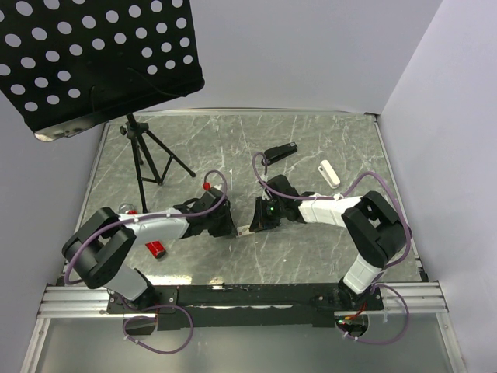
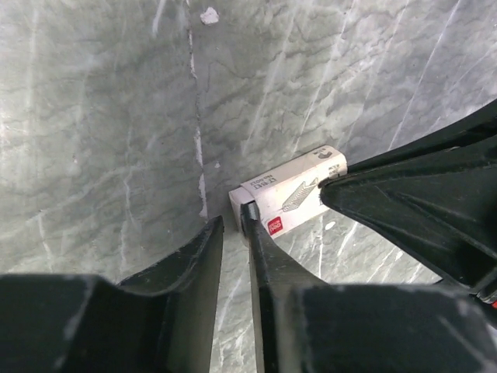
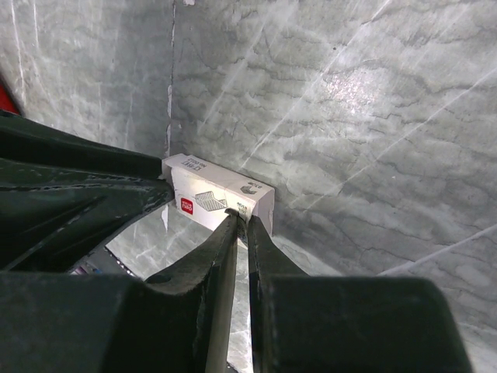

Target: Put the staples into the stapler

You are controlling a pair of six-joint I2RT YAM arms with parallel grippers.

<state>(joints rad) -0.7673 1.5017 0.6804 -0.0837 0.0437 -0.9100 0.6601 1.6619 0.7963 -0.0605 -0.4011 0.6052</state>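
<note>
Print is carried only by the staples box, the small white carton lying on the marble tabletop. A small red label with white lettering is seen on its side, towards 6 o'clock in the left wrist view, and a grey line drawing with dark lettering at 12 o'clock. No word can be read.

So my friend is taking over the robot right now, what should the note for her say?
Left end effector: nearly shut on one end of the staple box.
Right end effector: pinching the other end; whether it grips a flap is unclear.
The box sits low over the table, between the arms.
The black stapler and white stapler lie farther back, untouched.
Done: box grabbed.
Left: open it, take staples out, load a stapler.
</note>
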